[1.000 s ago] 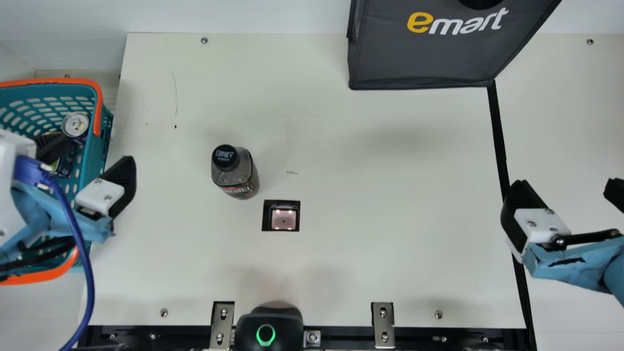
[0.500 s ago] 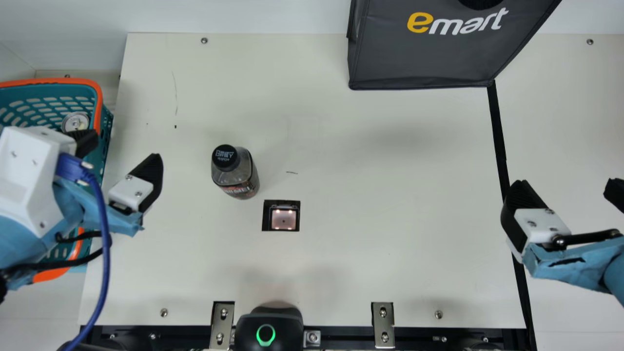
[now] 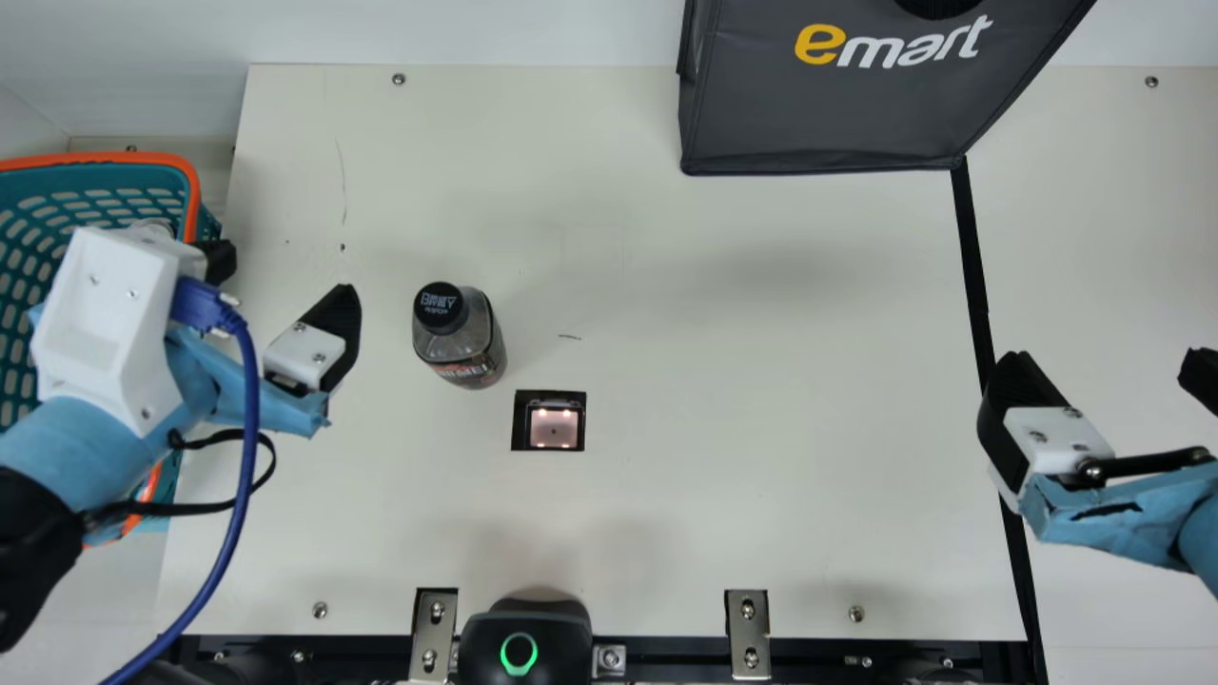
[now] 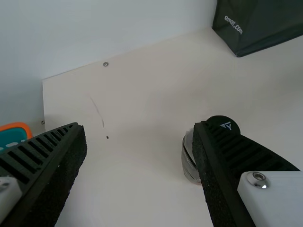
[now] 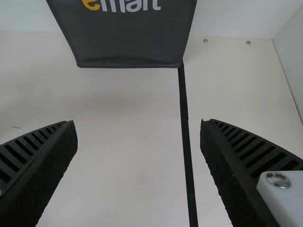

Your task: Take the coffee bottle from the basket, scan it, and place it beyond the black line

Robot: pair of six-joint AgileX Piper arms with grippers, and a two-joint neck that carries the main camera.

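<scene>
Main view: left gripper [image 3: 285, 274] and right gripper [image 3: 1107, 362] had empty fingers spread wide; coffee bottle [image 3: 473, 344] stood near the scanner [image 3: 554, 430], handy for scanning, I guess.

White walls [image 3: 476, 33], 1 cream table [image 3: 723, 495].

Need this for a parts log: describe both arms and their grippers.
The left arm, black and light blue, carries a white housing, a blue cable and a black cable. The right arm is light blue, marked with black. The left gripper and right gripper have black ribbed fingers on white mounts.
</scene>
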